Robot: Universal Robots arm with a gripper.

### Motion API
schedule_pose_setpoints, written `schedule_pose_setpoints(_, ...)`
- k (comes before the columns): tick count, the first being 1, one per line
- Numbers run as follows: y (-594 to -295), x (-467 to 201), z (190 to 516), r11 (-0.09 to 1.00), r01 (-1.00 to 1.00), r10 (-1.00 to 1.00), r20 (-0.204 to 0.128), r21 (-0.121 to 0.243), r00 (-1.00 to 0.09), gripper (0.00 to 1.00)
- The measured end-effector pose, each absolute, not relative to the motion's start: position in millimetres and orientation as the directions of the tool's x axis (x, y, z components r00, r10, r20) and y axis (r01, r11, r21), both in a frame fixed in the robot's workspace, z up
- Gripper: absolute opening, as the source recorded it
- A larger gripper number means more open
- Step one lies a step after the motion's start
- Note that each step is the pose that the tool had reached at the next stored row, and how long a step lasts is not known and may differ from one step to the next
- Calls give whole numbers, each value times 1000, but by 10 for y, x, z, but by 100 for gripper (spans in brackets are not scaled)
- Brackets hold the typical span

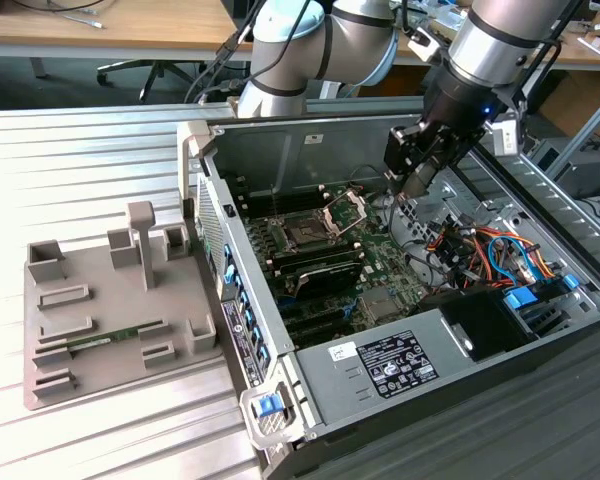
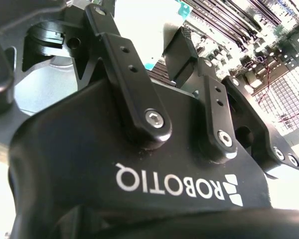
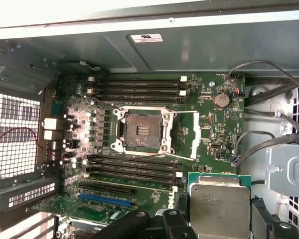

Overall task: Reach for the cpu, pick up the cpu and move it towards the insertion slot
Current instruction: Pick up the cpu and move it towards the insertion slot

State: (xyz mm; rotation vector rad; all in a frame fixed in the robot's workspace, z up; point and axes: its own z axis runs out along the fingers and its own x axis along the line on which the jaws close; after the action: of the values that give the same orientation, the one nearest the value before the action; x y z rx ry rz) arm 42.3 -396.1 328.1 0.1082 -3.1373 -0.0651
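One cpu (image 3: 219, 203), flat and square with a pale metal face and a thin green edge, seen in the first wrist view at the gripper's (image 3: 157, 225) end, raised above the motherboard (image 3: 217, 127) and clear of the insertion slot (image 3: 141, 131). It appears carried face-up and level, presumably so it can meet the socket squarely; its near edge is cut off by the frame.

One insertion slot, dark square socket ringed by a silver frame, its bracket lifted away to one side, apparently to leave the contacts free. The long black memory slots lie on either side of it.

One gripper (image 1: 417, 172), hanging inside the open computer case (image 1: 310, 135), toward the exterior view's right of the slot and well above the board. Jaws: in the second wrist view the black fingers (image 2: 182, 52) stand well apart, and I judge them closed on the cpu, though the contact itself is hidden behind the gripper body.

One grey fixture tray (image 1: 100, 310), outside the case, well apart from the slot.
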Motion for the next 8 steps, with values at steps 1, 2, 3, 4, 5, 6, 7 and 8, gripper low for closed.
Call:
schedule_pose_setpoints(1, -3961, 423, 3277, 997, -69, -69, 0, 41, -998, 55)
schedule_pose_setpoints(2, -3961, 423, 3272, 997, -69, -69, 0, 41, -998, 55)
schedule_pose_setpoints(3, -3961, 423, 3270, 997, -69, -69, 0, 41, -998, 55)
schedule_pose_setpoints(4, -3961, 423, 3267, 997, -69, -69, 0, 41, -998, 55)
schedule_pose_setpoints(5, -3961, 423, 3263, 997, -69, -69, 0, 41, -998, 55)
schedule_pose_setpoints(6, -3961, 423, 3259, 997, -69, -69, 0, 41, -998, 55)
schedule_pose_setpoints(7, -3961, 423, 3255, 997, -69, -69, 0, 41, -998, 55)
schedule_pose_setpoints(8, -3961, 423, 3252, 997, -69, -69, 0, 41, -998, 55)
